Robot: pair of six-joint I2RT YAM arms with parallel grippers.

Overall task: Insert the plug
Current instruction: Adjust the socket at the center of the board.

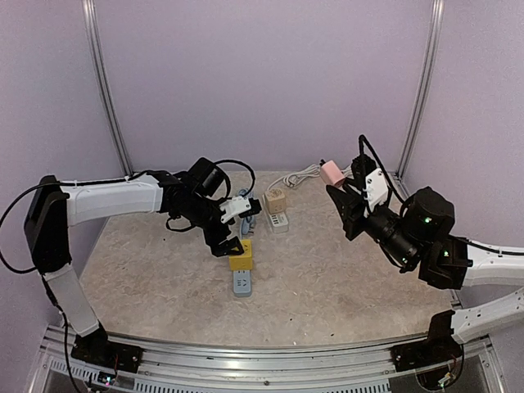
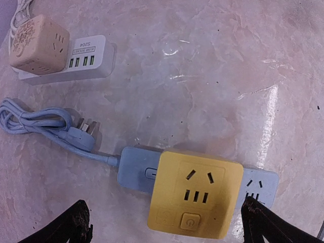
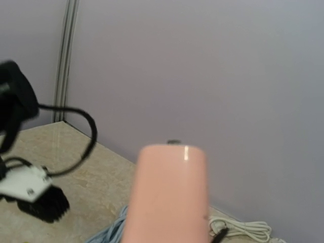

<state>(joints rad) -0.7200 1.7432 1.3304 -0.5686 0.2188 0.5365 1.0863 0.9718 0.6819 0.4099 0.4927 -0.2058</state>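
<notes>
Left pincer (image 1: 231,241): spread wide, poised above yellow socket cube (image 2: 195,200) on blue power strip (image 2: 134,169), probably to brace it | Right pincer (image 1: 338,190): clenched on pink plug (image 3: 169,195), held clear of tabletop (image 1: 327,270) at back right, well apart from that cube, awaiting insertion.

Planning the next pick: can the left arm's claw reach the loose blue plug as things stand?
Probably yes. The left claw is open and empty above the yellow socket cube, and the blue plug lies uncovered on the table close beside it.
</notes>
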